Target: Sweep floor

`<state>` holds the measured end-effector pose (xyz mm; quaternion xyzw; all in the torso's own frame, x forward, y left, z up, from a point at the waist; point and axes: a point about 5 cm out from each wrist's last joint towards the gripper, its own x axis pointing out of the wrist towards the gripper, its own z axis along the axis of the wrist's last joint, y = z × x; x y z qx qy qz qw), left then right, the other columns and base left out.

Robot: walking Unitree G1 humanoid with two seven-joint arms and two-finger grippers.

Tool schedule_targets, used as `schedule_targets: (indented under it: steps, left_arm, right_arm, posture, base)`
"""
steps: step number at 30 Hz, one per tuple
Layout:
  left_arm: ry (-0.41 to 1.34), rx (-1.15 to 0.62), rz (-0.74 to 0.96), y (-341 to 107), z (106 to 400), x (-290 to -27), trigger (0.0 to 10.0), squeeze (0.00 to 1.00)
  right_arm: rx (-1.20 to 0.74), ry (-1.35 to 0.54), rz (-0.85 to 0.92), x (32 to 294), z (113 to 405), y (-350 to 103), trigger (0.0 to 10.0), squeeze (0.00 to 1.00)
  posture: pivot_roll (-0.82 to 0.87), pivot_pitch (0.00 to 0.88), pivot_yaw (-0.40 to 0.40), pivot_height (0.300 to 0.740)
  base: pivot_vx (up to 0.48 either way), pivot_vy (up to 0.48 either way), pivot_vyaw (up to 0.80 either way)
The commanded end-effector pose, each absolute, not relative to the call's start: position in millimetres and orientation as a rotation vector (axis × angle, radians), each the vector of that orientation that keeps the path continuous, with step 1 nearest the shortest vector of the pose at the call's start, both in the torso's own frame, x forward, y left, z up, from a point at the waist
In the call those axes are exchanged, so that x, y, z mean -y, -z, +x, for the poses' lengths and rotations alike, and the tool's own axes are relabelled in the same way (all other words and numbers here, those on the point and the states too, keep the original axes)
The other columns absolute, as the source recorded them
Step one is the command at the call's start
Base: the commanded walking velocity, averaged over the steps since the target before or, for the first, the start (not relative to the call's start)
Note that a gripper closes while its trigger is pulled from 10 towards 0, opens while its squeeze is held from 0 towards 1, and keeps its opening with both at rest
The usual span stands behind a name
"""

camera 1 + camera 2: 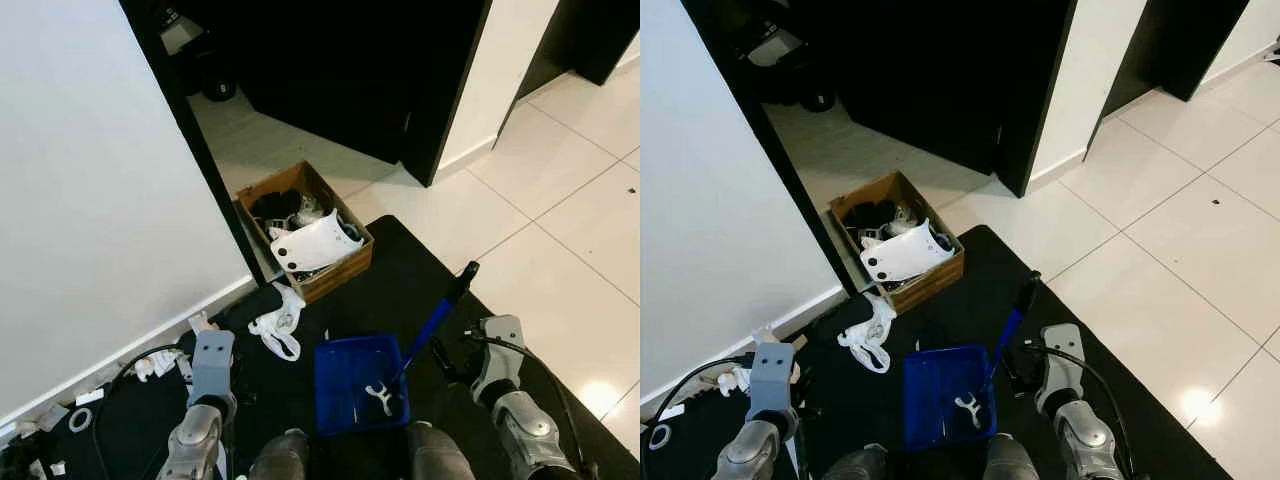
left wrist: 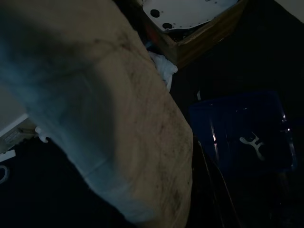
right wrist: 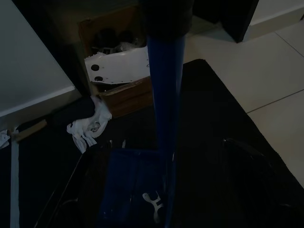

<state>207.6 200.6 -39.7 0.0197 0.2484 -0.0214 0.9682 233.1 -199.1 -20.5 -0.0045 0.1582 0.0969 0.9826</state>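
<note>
The right gripper sits beside the blue handle of a blue dustpan; whether its fingers are spread or pressed onto the handle I cannot tell. The pan rests on a black mat just before the robot's feet, with a small white clip-like piece lying in it. It looks like light, rigid plastic, likely to tip if lifted from the handle's far end, so a hold low on the handle should steady it. The handle's smooth surface may slip.

The left gripper hangs over the mat, fingers unclear.

The right wrist view looks straight down the handle into the pan; the left wrist view shows a pale blurred surface up close. The head views add a cardboard box of parts, a crumpled white bag and the tiled floor.
</note>
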Motion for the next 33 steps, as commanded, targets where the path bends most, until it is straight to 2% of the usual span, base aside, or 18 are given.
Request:
schedule_targets:
  steps: [1,33]
  left_arm:
    - [0.042,-0.522,-0.001,44.7,201.3,-196.6,10.0,0.0]
    - [0.038,-0.523,0.0,44.2,202.6,-196.6,10.0,0.0]
  right_arm:
    - [-0.342,-0.183,0.004,201.9,226.9,25.3,10.0,0.0]
    - [-0.341,-0.18,0.002,202.4,228.0,24.7,10.0,0.0]
  posture:
    - [-0.02,0.132,0.025,0.74]
    - [-0.02,0.135,0.025,0.74]
  base:
    - [0.0,0.0,0.0]
    - [0.0,0.0,0.0]
